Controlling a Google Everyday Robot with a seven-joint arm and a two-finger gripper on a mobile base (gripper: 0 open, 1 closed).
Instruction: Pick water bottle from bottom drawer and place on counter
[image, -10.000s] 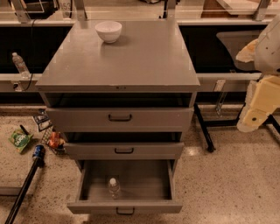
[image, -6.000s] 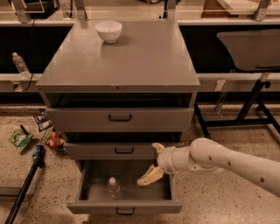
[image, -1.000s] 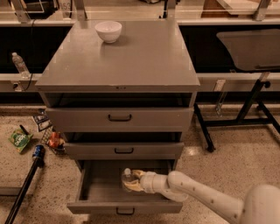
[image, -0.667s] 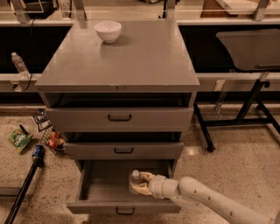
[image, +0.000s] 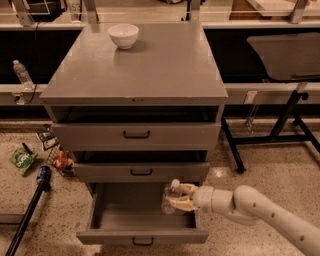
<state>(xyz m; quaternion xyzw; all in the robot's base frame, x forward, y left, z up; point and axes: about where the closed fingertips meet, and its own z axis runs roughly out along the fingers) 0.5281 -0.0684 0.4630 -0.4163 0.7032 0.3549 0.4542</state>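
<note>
Watching from my station, I see the water bottle (image: 167, 202) gripped in my pincer (image: 176, 198) over the right side of the open bottom drawer (image: 142, 235). The bottle stands close to upright: its long axis runs nearly vertical, white cap on top and leaning a little to the right, base pointing down into the drawer. The cap sits just under the front of the middle drawer (image: 141, 171). I cannot tell whether the base touches the drawer floor.

The pincer is clenched on the bottle's body from the right, with one tan finger (image: 186, 188) above and another below, wrapping the clear plastic. The arm (image: 260, 212) comes in from the lower right corner, rises to a bend, then runs almost level to the left, so the wrist lies roughly horizontal and the fingers point left into the drawer space.

Up above, the grey tabletop (image: 150, 70) carries a white bowl (image: 123, 35) near its back left corner. The top drawer (image: 136, 134) is partly open, its black handle facing me. A second clear bottle (image: 21, 73) stands upright on the pale ledge far left. On the speckled floor left of the cabinet lie a green packet (image: 21, 161) and a few small items I cannot make out.
</note>
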